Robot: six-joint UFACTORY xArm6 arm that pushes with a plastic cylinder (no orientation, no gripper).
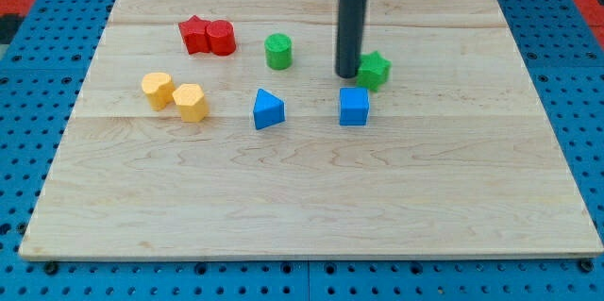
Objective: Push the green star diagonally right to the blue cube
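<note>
The green star (pixel 375 71) lies right of the board's middle, toward the view's top. The blue cube (pixel 354 107) sits just below it and slightly to its left, a small gap apart. My tip (pixel 347 75) stands at the star's left edge, touching or nearly touching it, and above the blue cube.
A green cylinder (pixel 278 51) stands left of my tip. A blue triangular block (pixel 267 109) lies left of the cube. A red star (pixel 194 35) and red cylinder (pixel 221 38) sit at top left. Two yellow blocks (pixel 158 89) (pixel 190 102) lie at the left. The wooden board (pixel 302 216) rests on a blue pegboard.
</note>
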